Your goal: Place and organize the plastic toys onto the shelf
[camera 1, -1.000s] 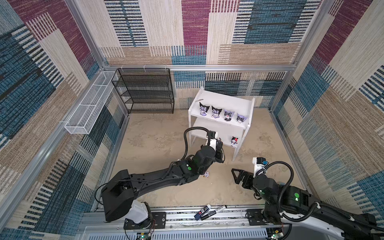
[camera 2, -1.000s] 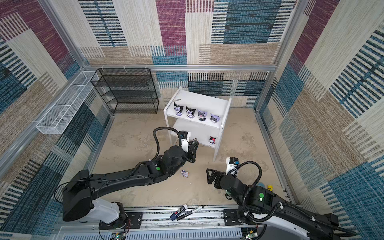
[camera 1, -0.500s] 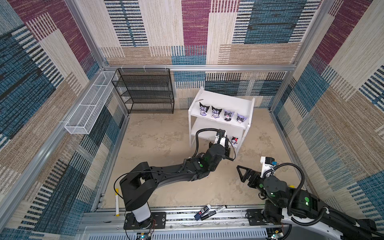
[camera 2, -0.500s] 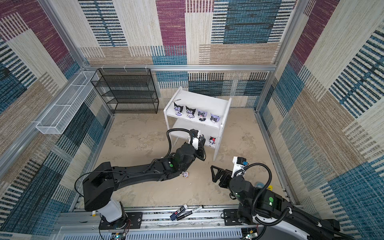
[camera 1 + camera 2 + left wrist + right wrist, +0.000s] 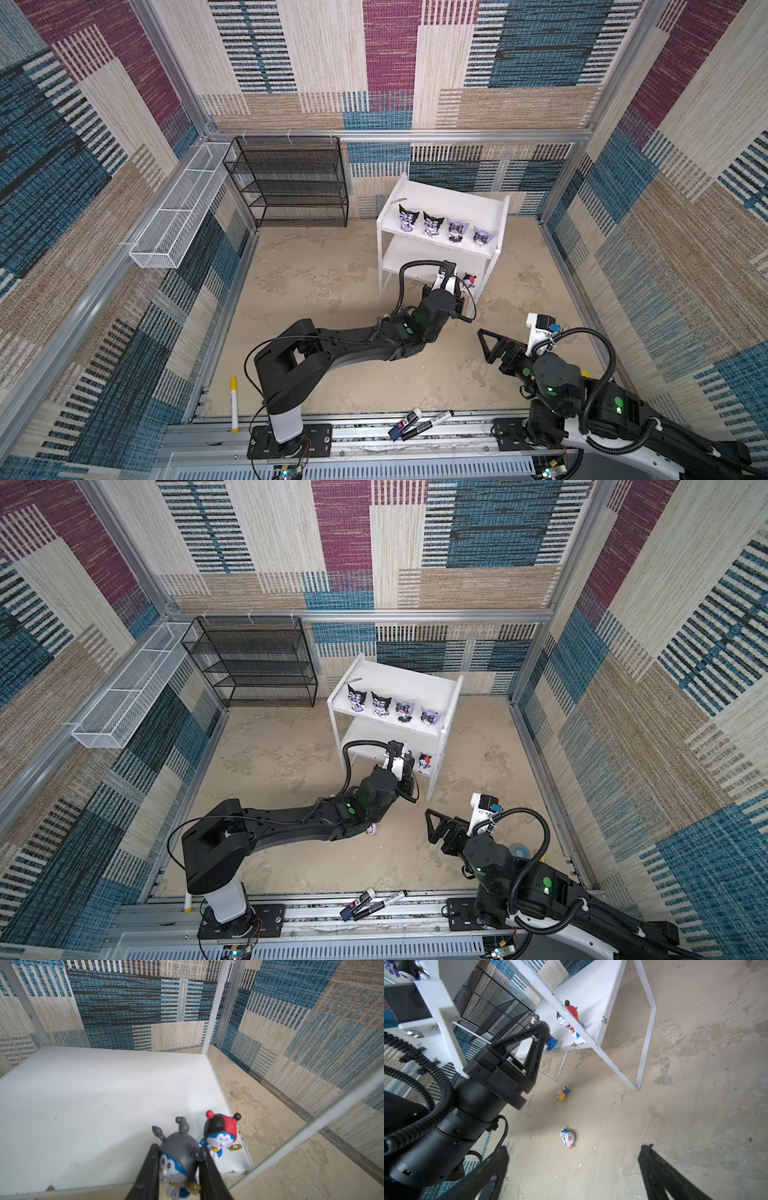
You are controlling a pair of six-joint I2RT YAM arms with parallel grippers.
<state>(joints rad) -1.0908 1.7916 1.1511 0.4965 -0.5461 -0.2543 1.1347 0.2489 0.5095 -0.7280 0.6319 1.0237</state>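
The left gripper (image 5: 179, 1159) is clamped narrow on a grey-hatted figurine (image 5: 178, 1149), pads on either side of its round head, at the front edge of the lower tier (image 5: 104, 1095) of the shelf (image 5: 453, 199); whether its feet touch the board I cannot tell. It looks like hard moulded plastic, light, stiff and smooth, probably slippery and top-heavy; the head's flanks seem the surest hold, not the thin antennae. Just beside it stands a red-and-black-hatted figurine (image 5: 220, 1130), upright; the upper tier carries a row of four hooded figurines (image 5: 432, 224). The right gripper (image 5: 574, 1149) hangs wide and empty over the floor, where two toys lie on their sides, well apart: a yellow-hatted one (image 5: 562, 1094) and a white-hatted one (image 5: 568, 1138).
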